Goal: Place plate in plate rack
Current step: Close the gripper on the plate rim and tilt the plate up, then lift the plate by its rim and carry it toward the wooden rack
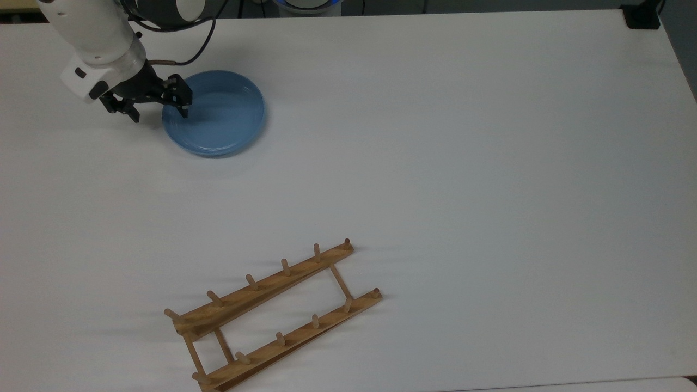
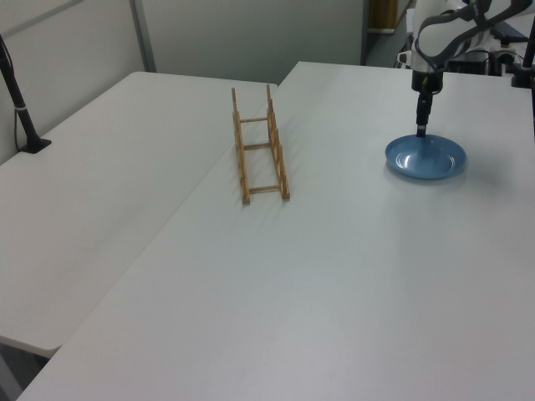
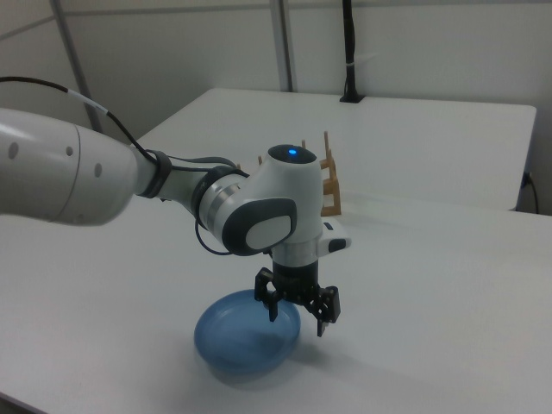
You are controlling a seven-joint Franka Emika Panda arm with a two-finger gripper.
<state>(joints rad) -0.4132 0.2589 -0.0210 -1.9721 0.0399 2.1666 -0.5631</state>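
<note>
At the top view's upper left, the gripper (image 1: 159,110) stands with fingers spread, straddling the rim of the plate (image 1: 218,117) lying flat on the table (image 1: 463,136), apparently to pinch it, with the plate rack (image 1: 272,316) well apart.

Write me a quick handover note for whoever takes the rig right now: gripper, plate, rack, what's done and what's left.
Gripper: open, straddling the plate's rim at the top view's left, one finger over the plate, one outside. Nothing gripped.
Plate: flat on the table, upper left in the top view.
Plate rack: holds nothing, lies lower centre in the top view, well apart from the plate.
Done: approach to the plate.
Left: close on the rim, lift, carry over, slot between the pegs.
</note>
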